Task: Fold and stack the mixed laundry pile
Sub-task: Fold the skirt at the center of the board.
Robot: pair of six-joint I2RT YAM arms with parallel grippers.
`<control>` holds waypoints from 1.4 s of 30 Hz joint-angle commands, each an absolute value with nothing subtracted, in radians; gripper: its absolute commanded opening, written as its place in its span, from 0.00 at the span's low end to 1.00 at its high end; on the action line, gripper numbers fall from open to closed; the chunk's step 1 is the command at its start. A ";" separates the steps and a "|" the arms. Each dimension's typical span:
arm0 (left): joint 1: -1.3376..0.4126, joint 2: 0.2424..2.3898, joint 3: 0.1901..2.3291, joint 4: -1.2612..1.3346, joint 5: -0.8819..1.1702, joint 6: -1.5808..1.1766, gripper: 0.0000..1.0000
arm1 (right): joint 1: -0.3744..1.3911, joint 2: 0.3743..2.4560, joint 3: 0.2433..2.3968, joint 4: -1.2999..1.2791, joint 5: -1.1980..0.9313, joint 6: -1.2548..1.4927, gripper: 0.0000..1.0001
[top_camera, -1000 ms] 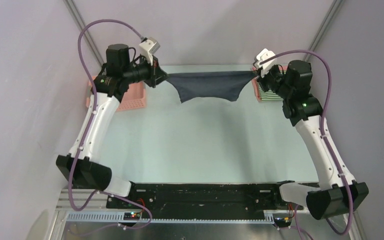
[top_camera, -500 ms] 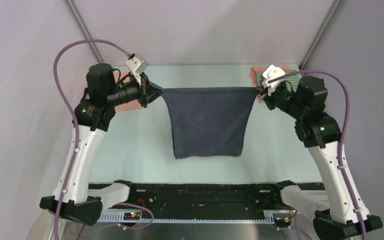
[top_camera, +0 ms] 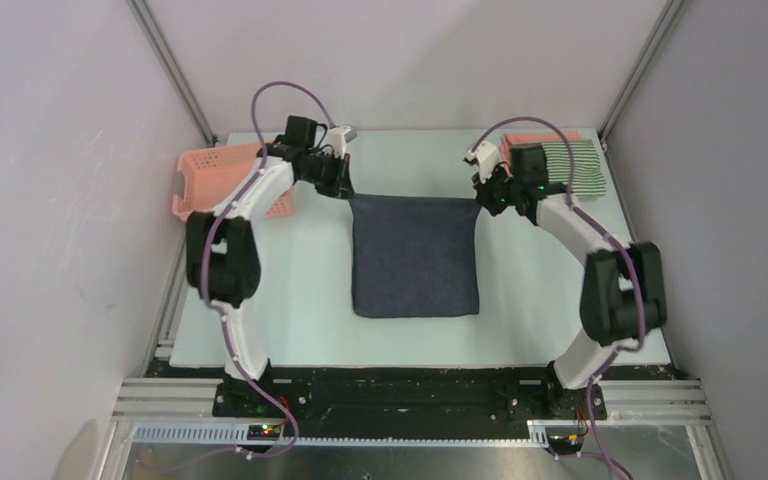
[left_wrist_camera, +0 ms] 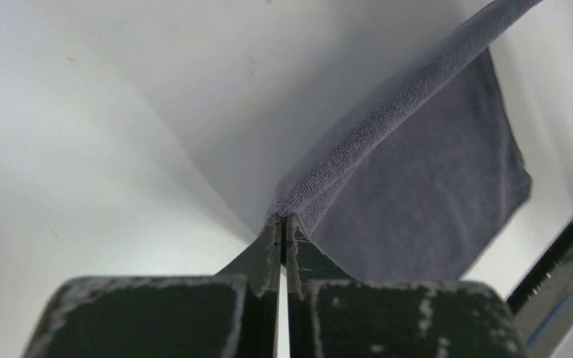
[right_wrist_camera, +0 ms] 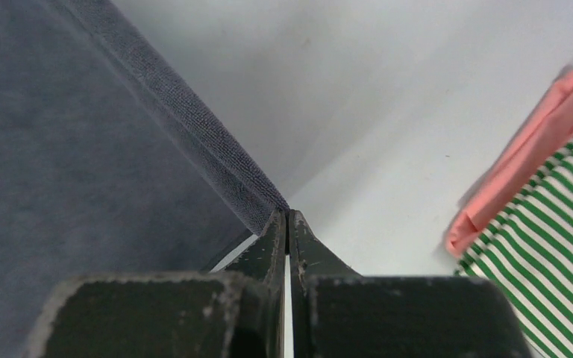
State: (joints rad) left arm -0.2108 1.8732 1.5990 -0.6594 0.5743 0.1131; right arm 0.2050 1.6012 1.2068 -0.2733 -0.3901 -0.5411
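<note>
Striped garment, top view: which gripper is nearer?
Right. The right gripper pinches the dark cloth corner just beside the striped garment; the left gripper holds the opposite far corner, across the cloth.

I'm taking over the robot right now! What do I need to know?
Left pincer: shut on the dark cloth, far left corner.
Right pincer: shut on its far right corner.
The cloth hangs spread between them over the table.
Striped garment: on top of the salmon shirt, far right corner.
Done: those two look folded and stacked.
Left: fold the dark cloth, add it to that stack.
</note>
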 commanded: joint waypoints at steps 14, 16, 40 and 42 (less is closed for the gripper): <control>-0.170 2.367 2.143 -0.638 0.621 -0.027 0.00 | 0.165 2.007 1.472 0.009 -0.273 -0.521 0.00; -0.169 2.374 2.141 -0.637 0.615 -0.024 0.00 | 0.167 2.024 1.495 -0.027 -0.285 -0.522 0.00; -0.215 2.054 1.720 -0.637 0.606 -0.054 0.00 | 0.224 1.716 1.136 -0.021 -0.268 -0.569 0.00; -0.238 2.016 1.670 -0.637 0.570 -0.052 0.00 | 0.234 1.667 1.066 0.016 -0.248 -0.558 0.00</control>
